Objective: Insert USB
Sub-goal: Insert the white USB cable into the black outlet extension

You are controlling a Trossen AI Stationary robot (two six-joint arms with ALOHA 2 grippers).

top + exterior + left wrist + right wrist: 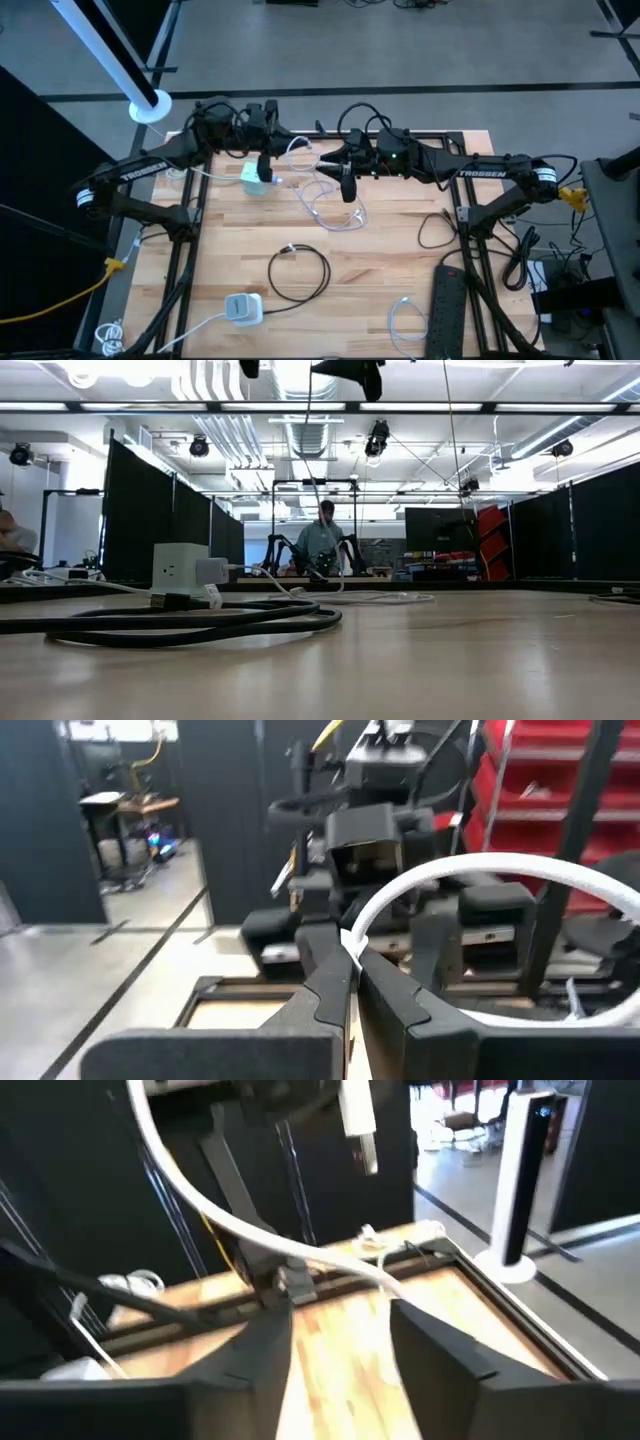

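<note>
Pinching a glossy white cable (470, 870), the left hand (352, 982) is narrow; right hand (335, 1345) seems wide.

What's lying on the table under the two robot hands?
Beneath the left hand sits a pale green charger block with a white cable looping across the wood below the right hand. The hands partly cover the block's ports, so those cannot be seen.

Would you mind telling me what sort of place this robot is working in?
Probably a robotics lab or industrial workshop: black curtain partitions divide the floor, exposed silver ducts run under strip lights, and another dark robot-arm rig stands in the background beside a seated person.
</note>
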